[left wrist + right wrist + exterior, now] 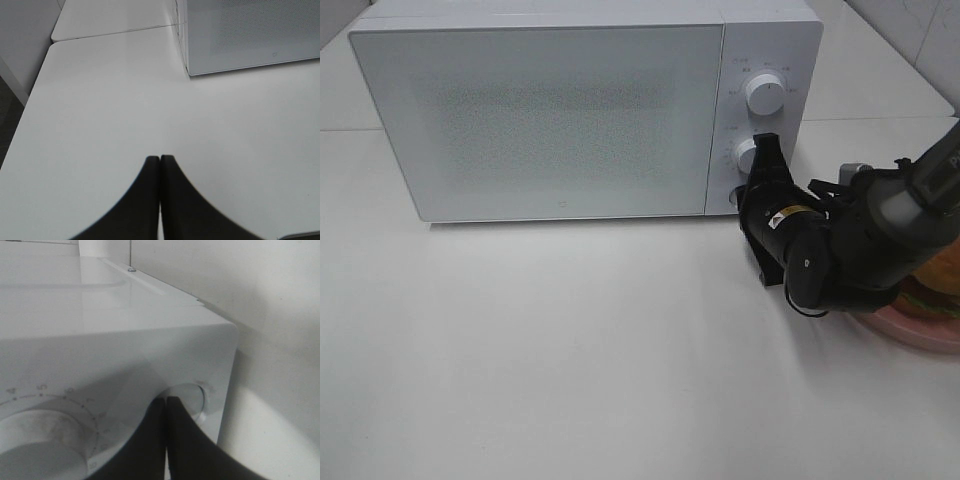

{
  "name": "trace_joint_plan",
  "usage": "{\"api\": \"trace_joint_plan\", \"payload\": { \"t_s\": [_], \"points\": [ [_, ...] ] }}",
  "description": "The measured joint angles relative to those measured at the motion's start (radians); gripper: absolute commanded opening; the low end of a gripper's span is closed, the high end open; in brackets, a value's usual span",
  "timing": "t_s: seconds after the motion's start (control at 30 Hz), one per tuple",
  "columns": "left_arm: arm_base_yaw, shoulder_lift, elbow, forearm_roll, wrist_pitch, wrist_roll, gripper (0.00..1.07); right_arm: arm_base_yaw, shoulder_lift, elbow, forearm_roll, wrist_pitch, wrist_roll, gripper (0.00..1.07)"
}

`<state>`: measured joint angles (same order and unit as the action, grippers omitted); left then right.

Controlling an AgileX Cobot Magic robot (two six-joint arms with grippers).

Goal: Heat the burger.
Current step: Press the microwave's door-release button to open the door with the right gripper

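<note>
Microwave (540, 110) sits at the back of the white surface (570, 350) with its door shut. The right tool (166, 399) is up against the control panel, its fingers pinched together with nothing between them. The tips sit right at the edge of the round button (192, 399) in the panel's bottom corner, just beside the numbered dial (40, 440). Can't tell if it's actually pressing. The burger (942, 283) is outside on its pink plate (920, 338) at the far right of the surface, mostly hidden behind the right arm. The left tool (160, 159) is closed too and empty, over bare surface off to the left, well away from the microwave.
</note>
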<state>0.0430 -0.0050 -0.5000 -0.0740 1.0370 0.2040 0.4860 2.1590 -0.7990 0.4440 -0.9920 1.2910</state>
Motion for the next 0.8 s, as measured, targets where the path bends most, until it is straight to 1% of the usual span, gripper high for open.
{"api": "trace_joint_plan", "payload": {
  "t_s": [0.3, 0.8],
  "points": [
    [0.000, 0.000, 0.000, 0.000, 0.000, 0.000, 0.00, -0.015, 0.001, -0.014, 0.005, 0.035, -0.011, 0.00],
    [0.000, 0.000, 0.000, 0.000, 0.000, 0.000, 0.00, -0.017, 0.004, -0.068, 0.008, 0.122, -0.008, 0.00]
  ]
}}
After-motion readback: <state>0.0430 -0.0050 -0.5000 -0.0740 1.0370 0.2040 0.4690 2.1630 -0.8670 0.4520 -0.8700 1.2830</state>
